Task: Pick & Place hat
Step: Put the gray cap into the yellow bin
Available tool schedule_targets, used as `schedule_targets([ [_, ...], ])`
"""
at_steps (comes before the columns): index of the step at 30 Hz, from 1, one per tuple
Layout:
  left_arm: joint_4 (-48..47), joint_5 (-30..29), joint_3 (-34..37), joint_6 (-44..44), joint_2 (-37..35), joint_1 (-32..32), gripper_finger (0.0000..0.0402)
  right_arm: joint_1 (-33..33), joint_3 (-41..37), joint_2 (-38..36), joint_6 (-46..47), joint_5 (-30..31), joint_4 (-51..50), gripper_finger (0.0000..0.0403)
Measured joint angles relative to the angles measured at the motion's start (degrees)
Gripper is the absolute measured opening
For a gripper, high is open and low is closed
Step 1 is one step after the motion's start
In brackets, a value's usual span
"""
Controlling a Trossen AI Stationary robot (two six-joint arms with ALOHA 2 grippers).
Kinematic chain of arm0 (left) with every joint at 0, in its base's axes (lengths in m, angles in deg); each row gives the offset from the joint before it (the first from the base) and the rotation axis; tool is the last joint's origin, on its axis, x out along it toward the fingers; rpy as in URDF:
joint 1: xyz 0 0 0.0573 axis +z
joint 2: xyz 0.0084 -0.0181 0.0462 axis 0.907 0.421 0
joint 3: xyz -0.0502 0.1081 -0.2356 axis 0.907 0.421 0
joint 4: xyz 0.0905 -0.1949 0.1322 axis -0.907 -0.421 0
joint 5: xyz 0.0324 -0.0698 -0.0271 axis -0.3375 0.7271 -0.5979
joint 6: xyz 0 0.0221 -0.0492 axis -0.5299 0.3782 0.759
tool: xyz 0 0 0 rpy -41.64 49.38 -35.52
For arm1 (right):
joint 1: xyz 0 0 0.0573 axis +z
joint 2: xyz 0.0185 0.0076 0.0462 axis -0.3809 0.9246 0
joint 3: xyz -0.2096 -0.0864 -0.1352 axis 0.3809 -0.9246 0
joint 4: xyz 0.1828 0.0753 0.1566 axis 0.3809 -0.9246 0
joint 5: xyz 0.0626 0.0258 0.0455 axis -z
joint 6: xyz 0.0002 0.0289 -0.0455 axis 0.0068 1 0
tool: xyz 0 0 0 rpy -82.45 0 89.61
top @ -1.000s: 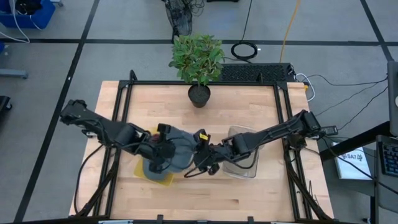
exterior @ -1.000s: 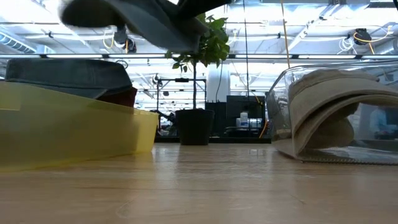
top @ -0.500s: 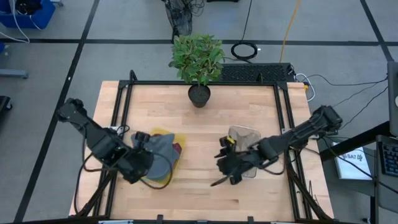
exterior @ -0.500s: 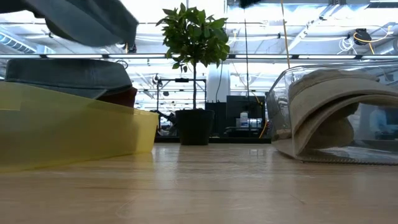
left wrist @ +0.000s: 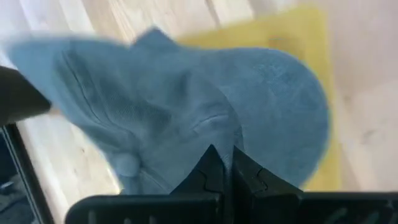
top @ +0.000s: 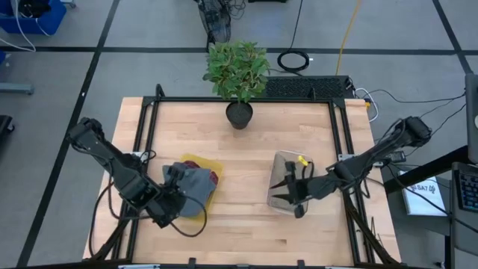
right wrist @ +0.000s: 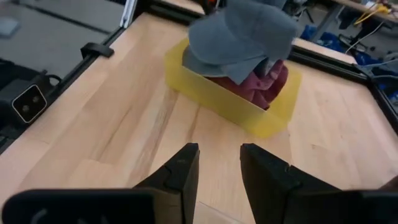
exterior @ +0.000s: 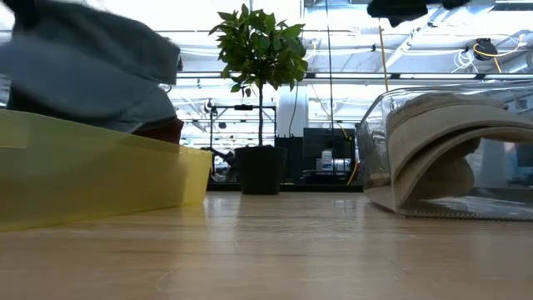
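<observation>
Nearby, left hand (top: 178, 200) clamps the grey hat (top: 193, 187) over the yellow bin (top: 211, 169); right hand (top: 285, 190), fingers apart, hovers over the clear bin (top: 281, 158).

Left end effector (top: 173, 203) pinched closed, raised; right end effector (top: 293, 196) fingers parted.

Plant pot (top: 239, 115) sits mid back edge of the bench (top: 246, 228); bin (top: 200, 176) with hats front-left, tray (top: 287, 187) front-right.

Blue-grey hat (top: 190, 183) over a yellow bin (top: 207, 166).
A dark red cloth (right wrist: 264, 79) lies inside (plain, without pattern).
</observation>
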Motion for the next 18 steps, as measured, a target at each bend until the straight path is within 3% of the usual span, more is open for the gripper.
schedule_targets([
  [8, 8.05, 3.06, 8.59, -3.30, -0.09, 3.24, 0.0002, 0.04, -5.74, -4.48, 0.03, 0.05, 5.93, 0.0104],
  [18, 16.27, 8.00, 15.11, -4.46, -0.22, 5.32, 0.0002, 0.04, -19.56, -4.42, -3.89, 0.03, 34.26, 0.0105],
])
